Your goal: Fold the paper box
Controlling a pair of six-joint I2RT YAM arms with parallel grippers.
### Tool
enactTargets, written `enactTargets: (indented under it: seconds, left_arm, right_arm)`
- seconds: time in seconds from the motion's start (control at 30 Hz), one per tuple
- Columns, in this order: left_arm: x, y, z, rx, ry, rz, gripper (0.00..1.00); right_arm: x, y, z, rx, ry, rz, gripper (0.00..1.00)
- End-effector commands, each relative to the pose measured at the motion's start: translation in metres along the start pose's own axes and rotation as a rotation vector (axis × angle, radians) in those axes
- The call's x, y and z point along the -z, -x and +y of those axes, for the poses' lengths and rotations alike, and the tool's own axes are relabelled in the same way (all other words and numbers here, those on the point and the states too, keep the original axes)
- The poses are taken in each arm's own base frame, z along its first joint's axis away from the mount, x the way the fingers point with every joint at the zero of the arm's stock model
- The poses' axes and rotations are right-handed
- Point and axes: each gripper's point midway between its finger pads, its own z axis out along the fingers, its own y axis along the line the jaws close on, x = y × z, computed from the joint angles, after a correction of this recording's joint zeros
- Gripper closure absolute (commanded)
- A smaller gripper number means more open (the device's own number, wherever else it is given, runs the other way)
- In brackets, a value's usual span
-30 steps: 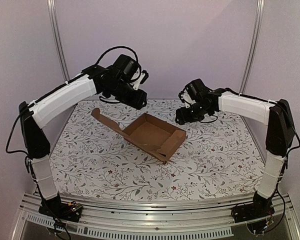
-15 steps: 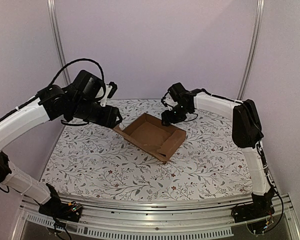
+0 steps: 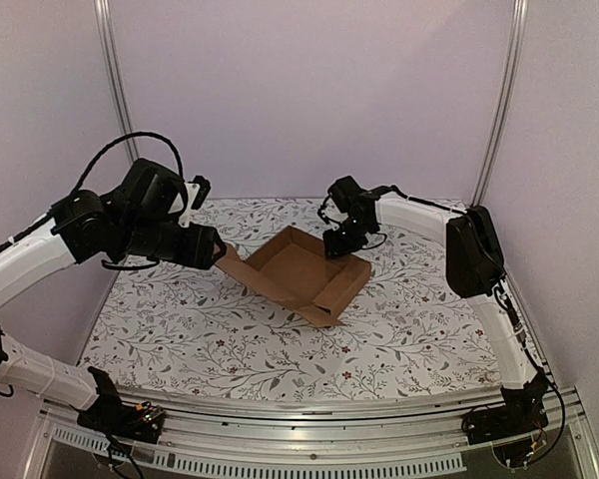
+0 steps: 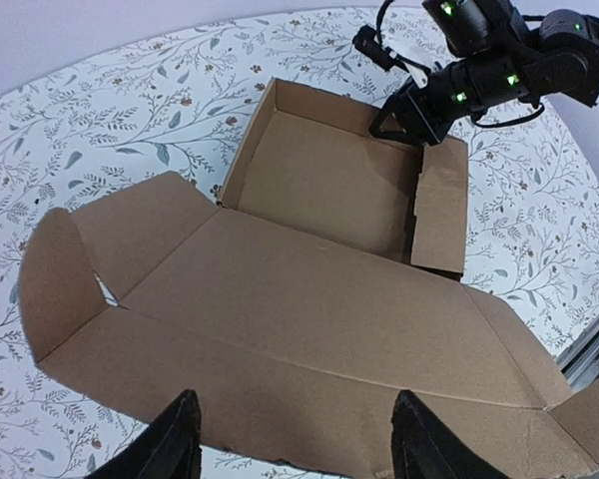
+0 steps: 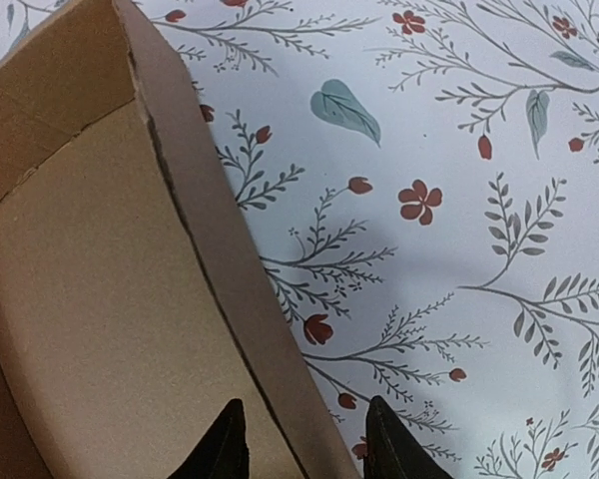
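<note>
**Tray raised, lid not yet closed**

The paper box (image 3: 301, 267) lies at the middle of the table (image 3: 429, 329), and the fold is judged to be roughly half done. The tray part (image 4: 329, 190) is already formed, with its walls upright on the far, left and right sides. The lid panel (image 4: 309, 329) is still spread open toward the near left, and its end flaps (image 4: 50, 279) are still unfolded. What is left, then, is to tuck those flaps and bring the lid over the tray.

The left claw (image 4: 301, 444) is held wide open at the lid's free edge — the cardboard lies between its fingers, but nothing is gripped. The right claw (image 5: 304, 439) is about half open astride the tray's far-right wall (image 5: 220, 259), and no pinch on that wall can be seen.

Compared with half a second ago, the left arm is drawn further left, nearer the lid's edge. The right claw is brought down onto the tray's far-right wall. The box itself is hardly shifted.
</note>
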Motion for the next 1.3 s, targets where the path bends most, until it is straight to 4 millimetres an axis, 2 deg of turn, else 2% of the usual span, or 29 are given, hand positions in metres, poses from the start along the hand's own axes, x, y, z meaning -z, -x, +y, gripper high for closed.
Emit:
enactTargets:
  seconds: [0.0,0.13,0.3,0.33,0.47,0.53,0.57,0.6,0.67,0.83,0.97,1.1,1.27]
  left_arm:
    - [0.005,-0.003,0.001,0.004,0.008,-0.007,0.36]
    - [0.017,0.005,0.003,0.009,0.006,-0.044,0.36]
    - [0.052,0.026,0.013,0.052,0.009,-0.171,0.35]
    - [0.059,0.03,0.014,0.065,-0.001,-0.202,0.35]
    - [0.072,0.037,0.015,0.088,-0.024,-0.258,0.34]
    - [0.07,0.035,0.014,0.082,-0.023,-0.251,0.33]
    - [0.068,0.034,0.014,0.079,-0.021,-0.244,0.33]
    - [0.066,0.032,0.014,0.078,-0.023,-0.237,0.33]
    - [0.061,0.028,0.012,0.078,-0.025,-0.222,0.33]
    - [0.053,0.02,0.008,0.087,-0.05,-0.197,0.33]
    - [0.041,0.009,0.003,0.085,-0.07,-0.157,0.34]
    - [0.031,0.001,-0.002,0.092,-0.088,-0.129,0.34]
    - [0.026,-0.007,-0.006,0.095,-0.098,-0.107,0.33]
  right_arm:
    - [-0.009,-0.009,-0.006,-0.018,-0.013,0.037,0.69]
    - [-0.011,-0.019,-0.01,-0.039,-0.03,0.056,0.81]
    - [-0.004,-0.031,-0.015,-0.09,-0.058,0.037,0.99]
    - [-0.001,-0.031,-0.018,-0.111,-0.081,0.021,1.0]
    - [0.01,-0.042,-0.025,-0.219,-0.114,-0.026,1.0]
    - [0.016,-0.047,-0.026,-0.287,-0.115,-0.054,1.0]
    - [0.015,-0.057,-0.027,-0.344,-0.117,-0.054,1.0]
    - [0.017,-0.057,-0.025,-0.377,-0.111,-0.075,1.0]
    - [0.019,-0.073,-0.024,-0.483,-0.119,-0.101,1.0]
    - [0.032,-0.095,-0.011,-0.667,-0.16,-0.185,1.0]
    - [0.032,-0.105,0.018,-0.761,-0.126,-0.226,0.99]
    - [0.033,-0.104,0.041,-0.774,-0.12,-0.252,0.91]
    - [0.03,-0.1,0.047,-0.779,-0.115,-0.265,0.7]
